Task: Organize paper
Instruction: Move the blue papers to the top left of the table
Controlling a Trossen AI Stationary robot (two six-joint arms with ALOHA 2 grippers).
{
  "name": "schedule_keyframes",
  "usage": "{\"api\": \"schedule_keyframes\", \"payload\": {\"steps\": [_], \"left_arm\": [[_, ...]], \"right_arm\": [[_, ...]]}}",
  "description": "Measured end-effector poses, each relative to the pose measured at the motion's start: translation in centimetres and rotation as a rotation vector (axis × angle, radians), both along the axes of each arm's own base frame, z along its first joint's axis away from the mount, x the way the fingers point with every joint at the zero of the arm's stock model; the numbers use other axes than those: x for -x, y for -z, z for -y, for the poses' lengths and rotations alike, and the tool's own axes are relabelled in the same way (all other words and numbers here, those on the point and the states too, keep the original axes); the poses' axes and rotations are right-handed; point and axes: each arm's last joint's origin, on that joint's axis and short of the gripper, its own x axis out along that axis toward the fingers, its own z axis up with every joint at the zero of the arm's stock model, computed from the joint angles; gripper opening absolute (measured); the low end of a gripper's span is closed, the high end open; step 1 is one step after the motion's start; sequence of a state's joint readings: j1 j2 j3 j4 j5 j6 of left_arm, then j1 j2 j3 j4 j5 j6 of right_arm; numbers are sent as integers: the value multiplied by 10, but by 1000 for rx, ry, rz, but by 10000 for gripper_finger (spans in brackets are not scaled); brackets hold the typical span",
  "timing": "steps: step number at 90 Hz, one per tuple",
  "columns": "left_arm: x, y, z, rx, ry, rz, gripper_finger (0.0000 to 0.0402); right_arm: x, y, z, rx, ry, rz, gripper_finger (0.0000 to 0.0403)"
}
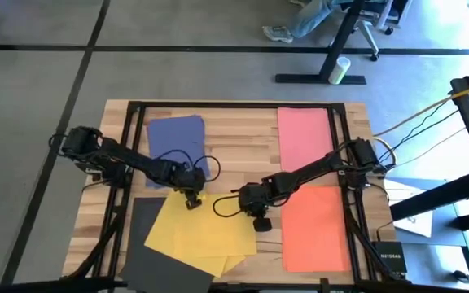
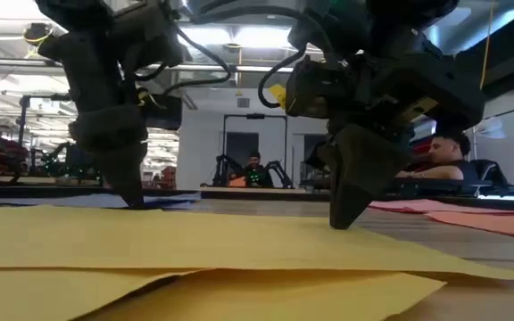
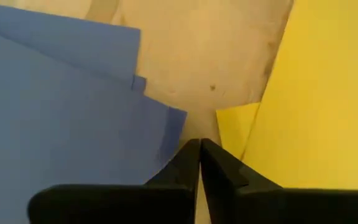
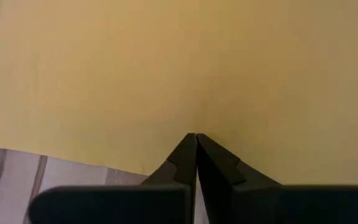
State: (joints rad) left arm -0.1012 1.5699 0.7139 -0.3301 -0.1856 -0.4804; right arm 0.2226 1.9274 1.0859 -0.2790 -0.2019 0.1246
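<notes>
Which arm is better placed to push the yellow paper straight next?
Right, probably. The right end effector is shut with its tip on the yellow paper. The left end effector, also shut, is at that sheet's corner beside the blue paper.

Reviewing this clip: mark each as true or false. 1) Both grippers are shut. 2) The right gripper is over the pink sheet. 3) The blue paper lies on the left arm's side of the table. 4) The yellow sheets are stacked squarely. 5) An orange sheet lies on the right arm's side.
1) True. The left gripper and the right gripper both show fingers pressed together.
2) False. It is tip-down on the yellow paper; the pink paper lies at the table's far right.
3) True. The blue paper is there.
4) False. They are fanned, edges askew, partly over the dark paper.
5) True. The orange paper lies there.
</notes>
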Motion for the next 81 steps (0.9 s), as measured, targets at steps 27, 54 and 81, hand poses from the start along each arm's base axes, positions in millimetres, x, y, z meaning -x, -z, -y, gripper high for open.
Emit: {"api": "schedule_keyframes", "payload": {"steps": [27,54,81], "left_arm": [[-2,-2,-21,-83,-56,18,0],[-12,-28,-12,-81,-6,77,0],[20,-49,8,-49,-76,-136,0]], "right_arm": [[0,0,0,-1,3,-1,0],[1,-6,0,-4,2,14,0],[-20,-28,17,53,-7,121,0]]}}
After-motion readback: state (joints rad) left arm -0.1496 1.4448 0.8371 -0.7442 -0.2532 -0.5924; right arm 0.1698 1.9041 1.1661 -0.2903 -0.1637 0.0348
